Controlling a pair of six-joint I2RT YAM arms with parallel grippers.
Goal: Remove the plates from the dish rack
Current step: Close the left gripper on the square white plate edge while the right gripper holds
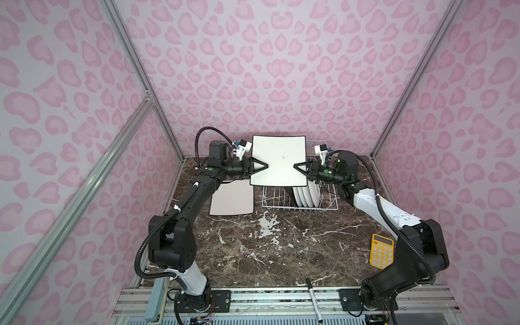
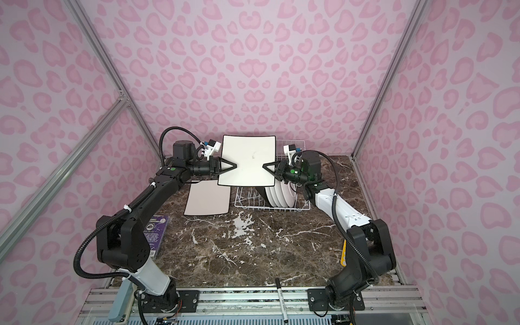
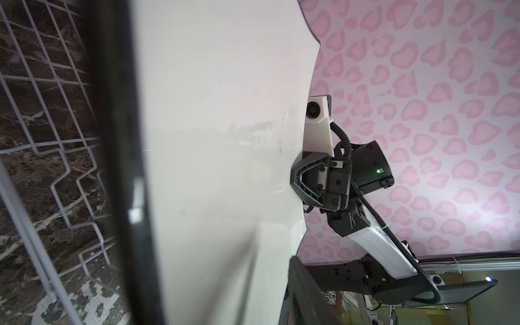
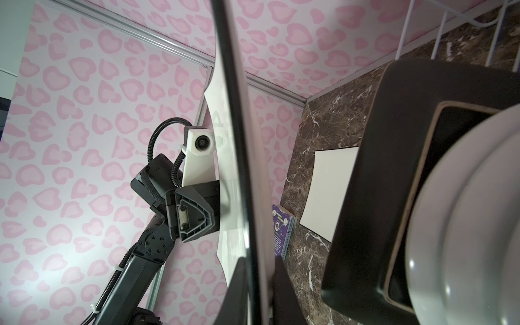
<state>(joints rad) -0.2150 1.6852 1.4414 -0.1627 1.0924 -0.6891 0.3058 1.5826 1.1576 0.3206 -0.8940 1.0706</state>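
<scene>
Currently your right pincer [image 1: 295, 166] clamps the square plate [image 1: 278, 153] mid-frame. Your left pincer [image 1: 266, 166] meets its opposite edge; grip unclear.

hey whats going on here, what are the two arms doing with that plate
Both arms are on a raised white square plate, held up above the dish rack. The right hand is clamped on its right edge. The left hand straddles the opposite edge, though I can't tell whether it grips. A second white square plate lies flat on the marble table beside the rack. A dark square plate and several round white plates stand in the rack.
</scene>
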